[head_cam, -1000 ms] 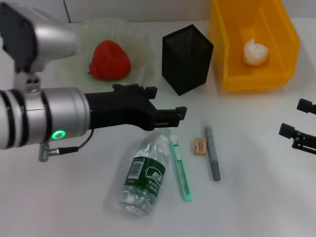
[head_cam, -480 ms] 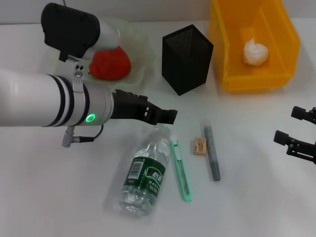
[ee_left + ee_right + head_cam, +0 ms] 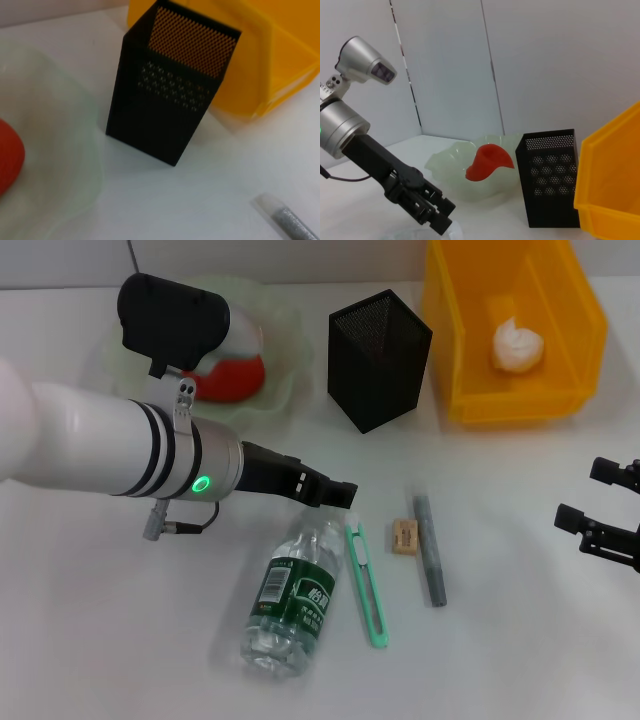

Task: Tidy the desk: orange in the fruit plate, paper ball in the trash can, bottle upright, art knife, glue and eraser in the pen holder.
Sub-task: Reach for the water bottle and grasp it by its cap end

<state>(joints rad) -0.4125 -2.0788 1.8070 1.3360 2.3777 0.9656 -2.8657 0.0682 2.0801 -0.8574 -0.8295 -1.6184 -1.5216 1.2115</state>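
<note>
Bottle [image 3: 291, 595] righting looks to be the step in hand: the clear plastic water bottle with its dark green label lies on its side on the white desk [image 3: 100, 640], cap end toward the black mesh pen holder [image 3: 379, 360] and just under the left gripper [image 3: 340, 492], which hovers low over the cap. Whether its fingers are spread or closed I cannot tell. The orange [image 3: 232, 375] sits in the pale green fruit plate [image 3: 290, 360] beside the pen holder, and the paper ball [image 3: 517, 345] lies in the yellow bin [image 3: 470, 330] on the holder's other side, so those two items read as done. The green art knife [image 3: 367, 582], the eraser [image 3: 405, 537] and the grey glue stick [image 3: 430, 548] lie on the desk in front of the holder. The right gripper [image 3: 600, 500] waits well off beyond the glue stick, fingers apart and empty. Next, the left gripper probably needs to settle around the bottle's neck, close, and tip it up.
</note>
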